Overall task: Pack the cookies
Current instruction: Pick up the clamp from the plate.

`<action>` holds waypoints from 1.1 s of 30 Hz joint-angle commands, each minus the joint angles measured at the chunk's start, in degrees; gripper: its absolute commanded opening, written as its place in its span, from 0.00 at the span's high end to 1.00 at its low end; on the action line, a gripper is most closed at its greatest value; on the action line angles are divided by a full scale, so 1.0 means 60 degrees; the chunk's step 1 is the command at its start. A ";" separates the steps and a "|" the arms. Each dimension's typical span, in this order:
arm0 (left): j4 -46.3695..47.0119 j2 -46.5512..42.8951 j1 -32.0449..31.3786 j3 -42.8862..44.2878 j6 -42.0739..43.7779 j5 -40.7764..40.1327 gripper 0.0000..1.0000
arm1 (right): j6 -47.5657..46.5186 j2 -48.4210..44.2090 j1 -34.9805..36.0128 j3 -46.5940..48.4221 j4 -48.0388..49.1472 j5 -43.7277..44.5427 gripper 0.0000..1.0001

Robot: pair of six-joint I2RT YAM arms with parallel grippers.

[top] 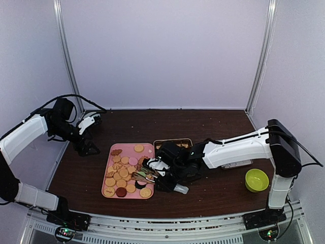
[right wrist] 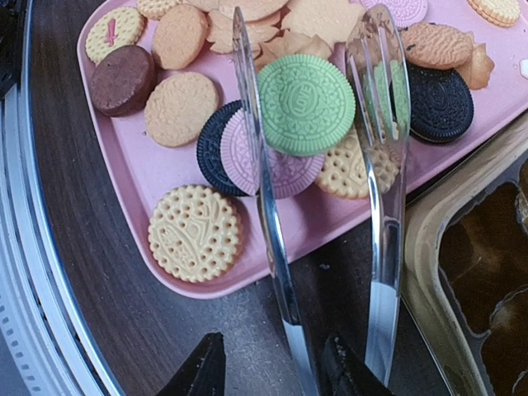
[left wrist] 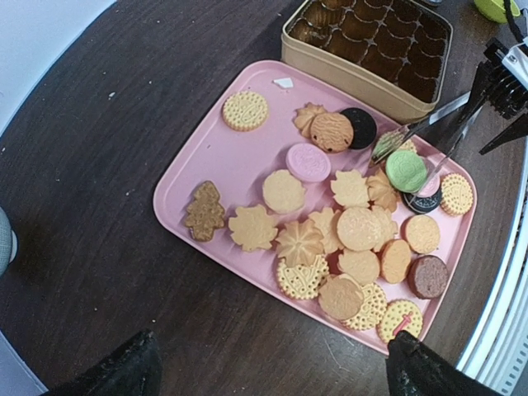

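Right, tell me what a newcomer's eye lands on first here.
A pink tray strewn with cookies sits mid-table on dark wood. The right gripper holds metal tongs, their arms either side of a green cookie on the tray's right part. A tan tin with a brown divided insert stands beside the tray.

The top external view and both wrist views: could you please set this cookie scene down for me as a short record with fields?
source: pink tray, beside the tin
items: cookies spread over the tray, mostly tan, some overlapping
target: tan tin, the brown compartments in view look empty
tool: metal tongs, tips either side of the green cookie
right arm: right gripper shut on the tongs
left arm: left gripper open, holding nothing, left of the tray
other: yellow-green bowl, right of the tin
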 commanded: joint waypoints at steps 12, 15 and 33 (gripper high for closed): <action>-0.0286 0.0065 -0.0146 0.0529 0.0134 0.0011 0.02 | -0.0535 0.0207 -0.0206 -0.0253 -0.0748 -0.0184 0.66; -0.0286 0.0068 -0.0155 0.0560 0.0137 0.0071 0.02 | -0.0531 0.0122 -0.0201 -0.0322 -0.0723 -0.0120 0.75; -0.1477 -0.0588 -0.0517 0.0661 0.1135 0.0389 0.03 | -0.0997 -0.1022 0.0555 0.0395 -0.1688 0.1043 1.00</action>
